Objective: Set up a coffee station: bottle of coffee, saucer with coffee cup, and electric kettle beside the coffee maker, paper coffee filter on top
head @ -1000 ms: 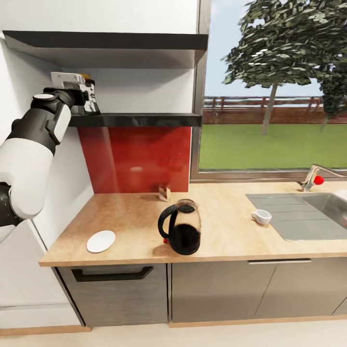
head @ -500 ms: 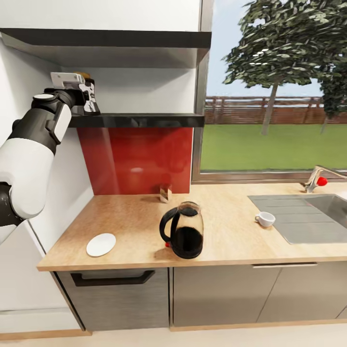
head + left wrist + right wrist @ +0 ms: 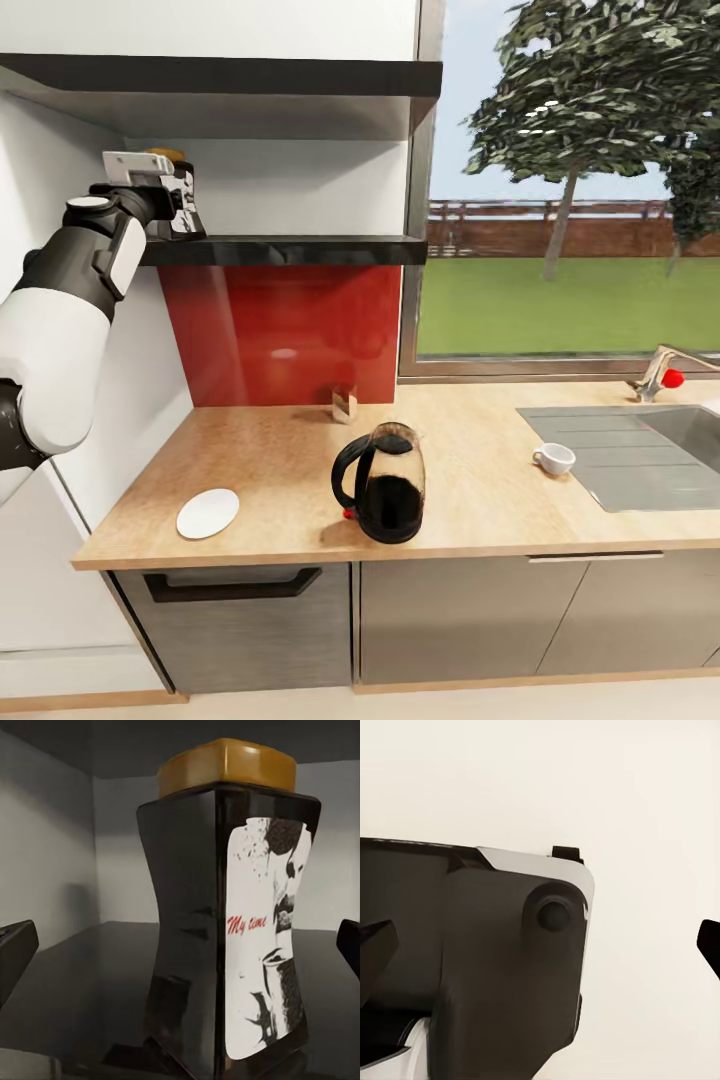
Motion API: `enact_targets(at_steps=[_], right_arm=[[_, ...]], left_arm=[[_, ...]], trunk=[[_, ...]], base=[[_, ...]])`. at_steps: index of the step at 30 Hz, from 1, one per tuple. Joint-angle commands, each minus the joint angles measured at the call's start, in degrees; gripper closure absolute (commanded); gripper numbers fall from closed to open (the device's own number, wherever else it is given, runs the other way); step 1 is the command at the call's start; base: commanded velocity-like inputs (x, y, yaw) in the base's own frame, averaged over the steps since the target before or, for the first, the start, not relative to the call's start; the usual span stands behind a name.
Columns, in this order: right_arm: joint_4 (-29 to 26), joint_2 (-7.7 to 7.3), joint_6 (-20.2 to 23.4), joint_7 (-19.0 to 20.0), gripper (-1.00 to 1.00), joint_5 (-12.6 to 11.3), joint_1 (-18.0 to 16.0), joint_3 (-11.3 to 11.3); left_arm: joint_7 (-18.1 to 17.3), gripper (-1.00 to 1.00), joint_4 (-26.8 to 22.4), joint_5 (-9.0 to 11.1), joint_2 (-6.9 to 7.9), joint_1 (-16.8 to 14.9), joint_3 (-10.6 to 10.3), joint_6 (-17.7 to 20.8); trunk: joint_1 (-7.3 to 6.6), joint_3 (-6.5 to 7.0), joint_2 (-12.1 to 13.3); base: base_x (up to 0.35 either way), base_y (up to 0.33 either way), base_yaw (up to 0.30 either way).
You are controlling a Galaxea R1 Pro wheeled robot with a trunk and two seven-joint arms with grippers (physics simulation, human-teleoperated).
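Up close, the left gripper (image 3: 180, 952) has its two dark fingertips (image 3: 15, 952) spread wide, one at each edge of the left wrist view, and the small black squarish bottle of coffee (image 3: 225, 922) with its gold-yellow cap stands upright between them — neither fingertip touches its sides. Its white label, printed with a dark figure and red script, faces partly toward the camera. The bottle rests on the thin glossy black kitchen shelf (image 3: 300, 248), with the pale wall behind it.

From the head view, the left gripper (image 3: 180, 195) sits at the shelf's left end, with the bottle's yellow cap (image 3: 160, 155) peeking above the wrist.

The right gripper (image 3: 540, 945) also has its dark fingertips far apart, grasping nothing; between them lies a dark rounded part of the robot's own body against a plain cream surface.

Below the shelf, on the long light wood-grain countertop (image 3: 270, 450), the small flat round white saucer (image 3: 208, 513) lies near the front left edge. The clear glass domed electric kettle (image 3: 384, 482) with its black loop handle stands upright at the middle. Farther right, the small white coffee cup (image 3: 553, 458) sits just beside the grey sink basin (image 3: 640, 450) — well apart from the saucer.
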Motion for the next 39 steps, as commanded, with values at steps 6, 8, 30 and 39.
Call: enact_targets(at_steps=[6, 8, 30, 39], right_arm=[[-0.04, -0.02, 0.07, 0.14, -1.0, -0.04, 0.02, 0.44], [-0.04, -0.02, 0.04, 0.14, -1.0, -0.07, 0.03, 0.44], [-0.04, -0.02, 0.02, 0.14, -1.0, -0.03, 0.12, 0.44], [-0.04, -0.02, 0.02, 0.14, -1.0, 0.0, 0.12, 0.44]], left_arm=[[-0.07, -1.0, -0.09, -0.52, -0.01, 0.18, 0.18, 0.29], [-0.11, -1.0, -0.08, -0.51, -0.01, 0.19, 0.18, 0.31], [0.01, -1.0, 0.78, -0.5, -0.21, 1.87, 0.1, -3.77], [0.01, -1.0, 0.71, -0.59, -0.18, 2.71, 0.17, -3.78]], trunk=[[0.04, -0.14, -0.13], [0.04, -0.14, -0.13], [0.04, -0.14, -0.13], [0.04, -0.14, -0.13]], base=[[0.004, 0.0, 0.0], [0.129, 0.0, 0.0], [0.062, 0.0, 0.0], [0.056, 0.0, 0.0]])
